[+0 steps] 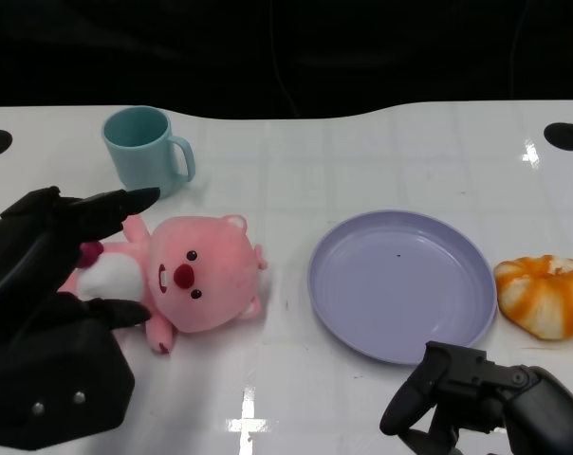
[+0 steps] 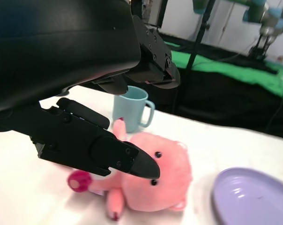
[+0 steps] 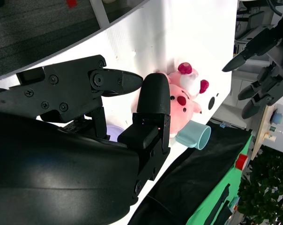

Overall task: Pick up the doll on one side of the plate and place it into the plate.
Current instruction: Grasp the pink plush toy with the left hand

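While the pink doll (image 1: 196, 282) lay on its back on the white table (image 1: 362, 152), just left of the purple plate (image 1: 400, 284), a teal mug (image 1: 144, 147) stood behind it and an orange-striped pumpkin toy (image 1: 545, 296) sat against the plate's right rim. No writing could be read. Bare tabletop separated doll from plate. Poised over the doll, the left hand (image 1: 45, 313) had fingers spread, holding nothing. Near the front edge, the right hand (image 1: 481, 393) curled loosely, empty.
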